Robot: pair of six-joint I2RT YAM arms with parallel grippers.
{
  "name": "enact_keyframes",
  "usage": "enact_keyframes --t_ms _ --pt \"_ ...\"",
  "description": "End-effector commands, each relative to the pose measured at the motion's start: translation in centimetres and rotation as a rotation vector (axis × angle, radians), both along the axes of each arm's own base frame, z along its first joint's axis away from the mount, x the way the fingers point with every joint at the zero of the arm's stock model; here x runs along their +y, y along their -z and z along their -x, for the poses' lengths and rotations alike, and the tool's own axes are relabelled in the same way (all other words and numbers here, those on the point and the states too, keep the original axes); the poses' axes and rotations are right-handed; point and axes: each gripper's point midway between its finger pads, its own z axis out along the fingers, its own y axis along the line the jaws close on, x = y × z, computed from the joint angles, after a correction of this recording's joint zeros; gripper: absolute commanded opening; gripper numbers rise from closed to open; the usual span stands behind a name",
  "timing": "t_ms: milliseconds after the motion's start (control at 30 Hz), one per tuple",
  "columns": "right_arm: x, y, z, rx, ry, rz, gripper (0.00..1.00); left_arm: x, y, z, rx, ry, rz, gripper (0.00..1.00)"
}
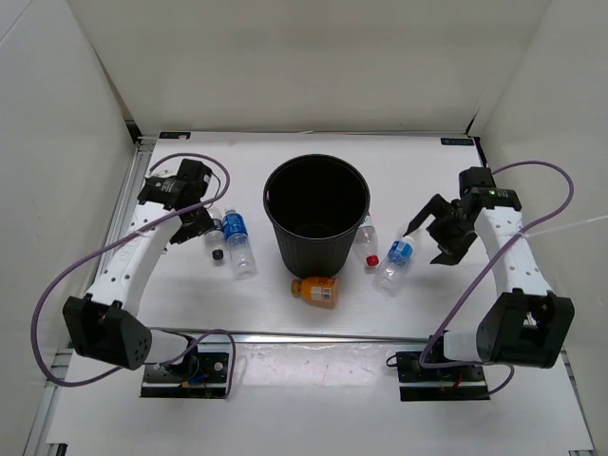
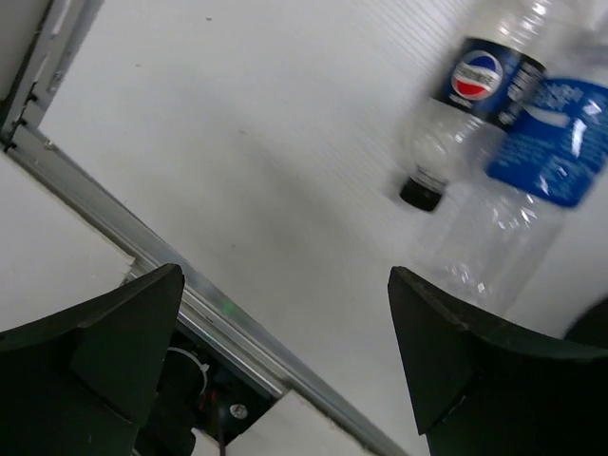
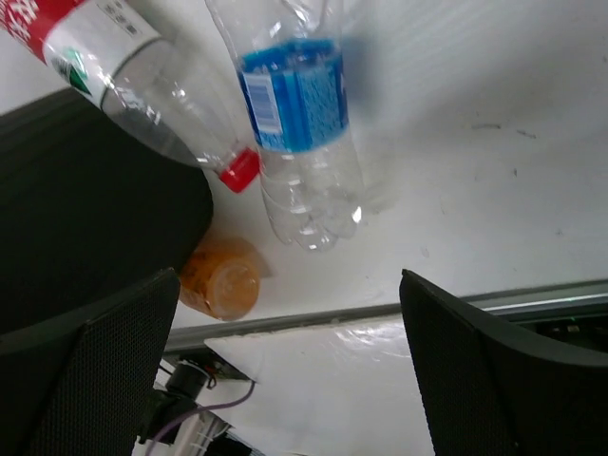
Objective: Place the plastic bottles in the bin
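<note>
The right gripper (image 1: pixel 429 236) hangs above the counter (image 1: pixel 427 171) with its fingers (image 3: pixel 494 380) wide apart and nothing between them. The right blue-labelled bottle (image 1: pixel 397 258) lies on its side just beyond the fingertips, toward the bin (image 1: pixel 316 214). In the right wrist view its long axis runs away from the fingers, so a closing stroke would cross its narrow width. This arm is judged the better placed.

Obstructions: the red-capped bottle (image 1: pixel 369 245) lies just beside the target on the bin side, its cap near the target's body. The orange bottle (image 1: pixel 316 290) lies just in front of the bin's base, apart from the target.

The left gripper (image 1: pixel 198 226) also has its fingers apart and empty. The dark-labelled bottle (image 2: pixel 475 90) and the left blue-labelled bottle (image 2: pixel 537 171) lie close together, off to one side of its gap. All five bottles lie on the counter, and none shows inside the bin.
</note>
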Motion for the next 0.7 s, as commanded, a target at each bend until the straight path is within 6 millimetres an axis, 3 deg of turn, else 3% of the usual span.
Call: enact_keyframes --t_ms 0,100,167,433,567,667 --pt "0.0 -1.5 -3.4 -0.092 0.036 -0.016 1.00 -2.3 -2.7 1.1 -0.026 0.202 0.115 1.00" --pt "-0.5 -0.6 -4.0 -0.085 0.024 0.012 1.00 -5.1 -4.0 0.9 -0.102 0.415 0.234 1.00" --pt "-1.0 0.2 -3.8 -0.077 0.010 0.045 1.00 -5.6 -5.3 0.7 -0.150 0.450 0.253 1.00" --pt "-1.2 3.7 -2.8 -0.040 -0.055 0.064 1.00 -5.9 -3.3 2.2 -0.065 0.458 0.285 1.00" --pt "-1.0 5.2 -3.3 -0.031 -0.087 0.071 1.00 -6.0 -3.9 2.5 -0.097 0.459 0.300 1.00" --pt "-1.1 6.2 -3.9 -0.002 -0.102 0.090 1.00 -6.1 -3.3 3.0 -0.085 0.453 0.314 1.00"
